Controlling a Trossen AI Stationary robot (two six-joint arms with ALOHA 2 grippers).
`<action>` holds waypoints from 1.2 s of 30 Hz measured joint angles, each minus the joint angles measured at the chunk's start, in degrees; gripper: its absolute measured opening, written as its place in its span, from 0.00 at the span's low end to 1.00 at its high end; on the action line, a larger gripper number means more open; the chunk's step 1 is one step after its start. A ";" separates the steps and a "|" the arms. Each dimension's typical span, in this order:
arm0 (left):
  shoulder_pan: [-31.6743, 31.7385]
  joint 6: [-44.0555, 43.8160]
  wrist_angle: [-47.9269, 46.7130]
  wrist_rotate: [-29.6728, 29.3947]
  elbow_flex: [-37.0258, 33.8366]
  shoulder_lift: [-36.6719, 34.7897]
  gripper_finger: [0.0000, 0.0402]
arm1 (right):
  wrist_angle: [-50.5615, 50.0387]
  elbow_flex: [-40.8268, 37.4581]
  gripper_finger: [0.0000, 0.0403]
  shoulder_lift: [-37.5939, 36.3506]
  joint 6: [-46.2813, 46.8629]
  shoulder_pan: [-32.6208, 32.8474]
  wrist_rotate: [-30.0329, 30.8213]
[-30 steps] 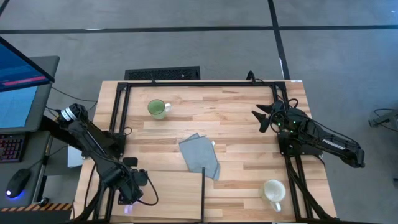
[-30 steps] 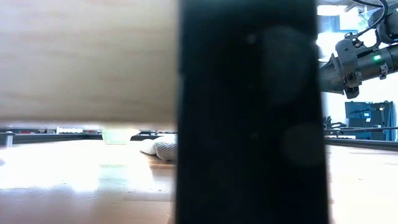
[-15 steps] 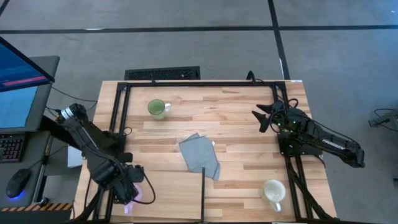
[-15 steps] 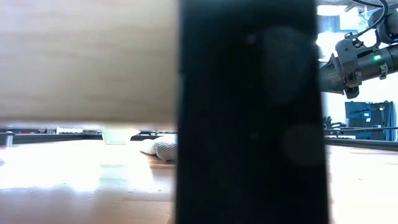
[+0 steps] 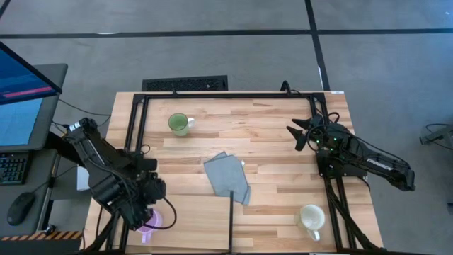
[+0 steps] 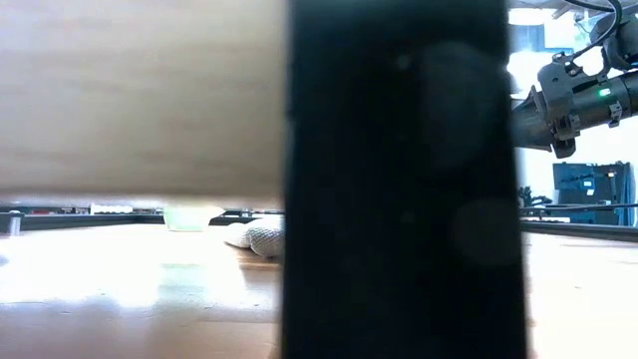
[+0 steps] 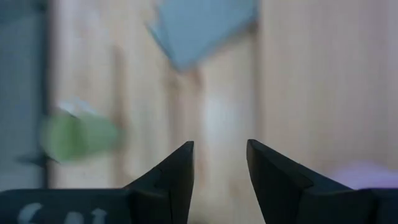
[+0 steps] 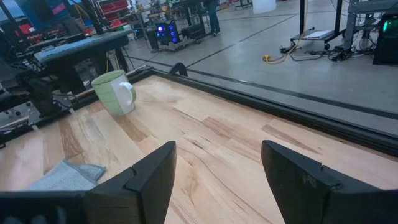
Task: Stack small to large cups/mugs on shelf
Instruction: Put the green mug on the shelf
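Our left claw [image 5: 145, 212] rises released away from the purple mug [image 5: 150, 221] at the counter's [image 5: 269, 152] near-left corner; we should straddle the green mug's rim squarely before clenching, right claw [image 5: 303, 134] spread, waiting

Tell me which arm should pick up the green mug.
Left. The left end effector, fingers open, is rising away from the purple mug at the table's near left corner. The right end effector waits, open, across the table near its right edge.

a grey folded cloth [image 5: 227, 178] is lying mid-frame on the striped tabletop [image 5: 276, 142]; a blue-lit monitor [image 5: 25, 92] is showing at the left edge.
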 joint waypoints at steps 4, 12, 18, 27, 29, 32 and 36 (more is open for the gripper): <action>0.67 1.33 0.05 -14.41 0.00 -0.05 0.35 | 0.00 0.00 0.65 0.00 -0.02 -0.01 0.00; 9.40 -5.65 0.08 -19.25 0.00 -3.71 0.35 | 0.00 0.00 0.65 0.00 -0.07 0.00 0.00; 17.11 -4.95 0.08 -18.56 0.00 -9.08 0.35 | 0.00 0.00 0.65 0.00 -0.39 -0.01 -0.01; 31.96 -5.93 0.08 -18.33 0.00 -17.19 0.35 | -0.05 0.00 0.65 0.00 -2.99 0.00 -0.42; 36.16 -7.16 0.07 -18.33 0.00 -18.53 0.35 | -0.04 0.00 0.65 0.00 -3.02 0.02 -0.42; 42.62 -7.40 0.08 -18.31 0.00 -19.65 0.35 | -0.04 0.00 0.65 0.00 -3.04 0.02 -0.42; 51.20 -5.91 0.08 -15.60 0.00 -19.82 0.35 | -0.04 0.00 0.65 0.00 -3.12 0.02 -0.42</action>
